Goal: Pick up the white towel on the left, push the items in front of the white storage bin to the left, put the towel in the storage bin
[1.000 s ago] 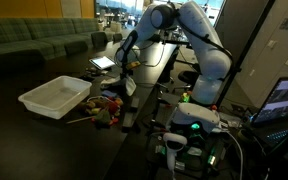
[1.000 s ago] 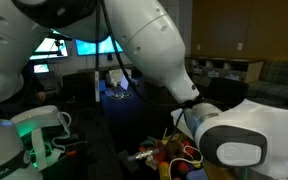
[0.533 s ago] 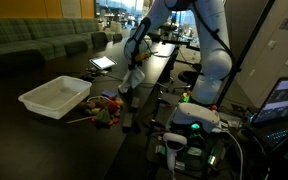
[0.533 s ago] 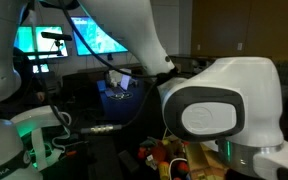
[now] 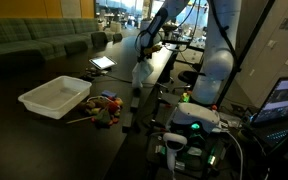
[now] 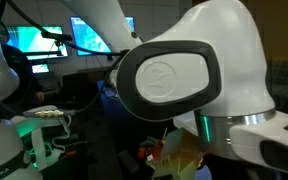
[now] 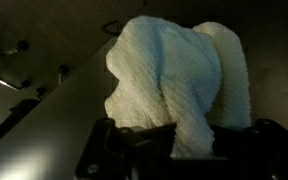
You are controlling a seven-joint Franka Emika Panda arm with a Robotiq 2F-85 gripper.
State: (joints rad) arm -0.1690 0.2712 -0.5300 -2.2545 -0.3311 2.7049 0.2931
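Note:
The white towel [image 5: 139, 76] hangs limp from my gripper [image 5: 144, 52], which is shut on its top and held well above the dark table. In the wrist view the towel [image 7: 174, 70] fills the middle, bunched between the dark fingers of the gripper [image 7: 189, 142]. The white storage bin [image 5: 54, 96] sits low on the table, off to the side of the towel. The items [image 5: 105, 105], small red, orange and yellow bits, lie beside the bin, below the towel. In an exterior view the arm's big white joint hides much of the table; some coloured items [image 6: 162, 152] peek out at the bottom.
A flat tablet-like screen [image 5: 102, 62] lies further back on the table. The robot's base with green lights [image 5: 194, 118] and cables stand beside the table. A laptop [image 5: 284, 98] is at the frame edge. Sofas [image 5: 34, 45] line the back.
The arm has risen and swung away from the bin side, lifting the towel higher off the table. The white joint now fills much of the blocked exterior view.

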